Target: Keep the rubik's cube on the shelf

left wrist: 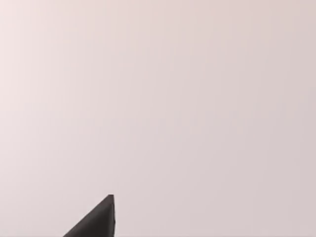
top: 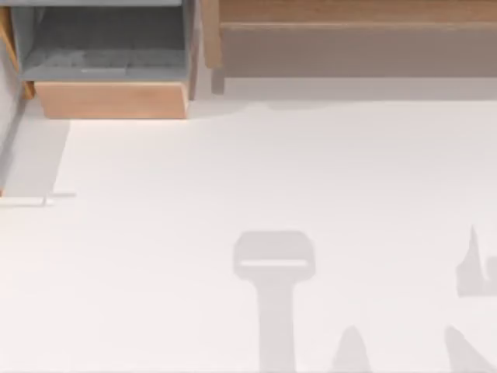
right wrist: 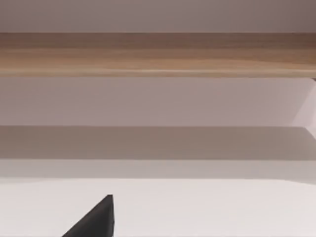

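Shelf [top: 357,12] and box [top: 109,99] at the far edge of the white bench [top: 233,179].
We see the shelf along the far right, its shaded front face toward us, and the grey-lined box at far left — arm shadows lie on the near bench. In each wrist view one dark fingertip of the left end effector [left wrist: 96,219] and right end effector [right wrist: 96,219] shows; spread or pressed together, we cannot tell. The right wrist view faces the shelf.

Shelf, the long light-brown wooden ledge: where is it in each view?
Top view: long light-brown wooden shelf at the far edge, right side.
Left wrist view: a plain pale surface.
Right wrist view: spans the picture, beyond the white table.
Shared landmark: that white table, also in top view.
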Controlling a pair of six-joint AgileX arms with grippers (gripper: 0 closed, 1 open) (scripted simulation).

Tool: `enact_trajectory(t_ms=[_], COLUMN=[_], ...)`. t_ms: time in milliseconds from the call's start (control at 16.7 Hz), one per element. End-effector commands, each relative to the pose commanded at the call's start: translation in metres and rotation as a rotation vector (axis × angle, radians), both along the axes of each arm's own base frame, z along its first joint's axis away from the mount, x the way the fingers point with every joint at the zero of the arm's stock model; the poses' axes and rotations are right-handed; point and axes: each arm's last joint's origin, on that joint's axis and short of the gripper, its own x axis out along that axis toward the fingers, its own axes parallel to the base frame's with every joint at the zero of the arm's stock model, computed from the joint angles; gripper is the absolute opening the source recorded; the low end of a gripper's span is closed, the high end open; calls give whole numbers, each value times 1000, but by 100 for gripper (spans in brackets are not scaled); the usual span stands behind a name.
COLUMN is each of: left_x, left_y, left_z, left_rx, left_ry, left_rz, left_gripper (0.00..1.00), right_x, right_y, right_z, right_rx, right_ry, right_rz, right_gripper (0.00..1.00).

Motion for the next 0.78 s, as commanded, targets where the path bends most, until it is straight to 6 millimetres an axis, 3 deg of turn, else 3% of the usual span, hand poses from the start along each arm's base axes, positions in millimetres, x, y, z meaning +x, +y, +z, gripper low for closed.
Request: enact_trajectory(t_ms=[180, 360, 540, 780], left_x=[29, 63, 99, 142], left_y=[22, 29, 20, -14], left_z=[31, 59, 81, 97], left_rx=[-186, -403, -631, -905], left_ry=[12, 50, 122, 267], left_rz=[81, 149, 219, 330], left_gripper=[100, 100, 100, 100], right_x=[0, 0, 0, 0], right_y=[0, 0, 0, 0], right_z=[0, 0, 0, 0], right_rx=[0, 0, 0, 0], right_ry=[0, 0, 0, 0], right_rz=[0, 0, 0, 0], right_gripper=[100, 100, 100, 100])
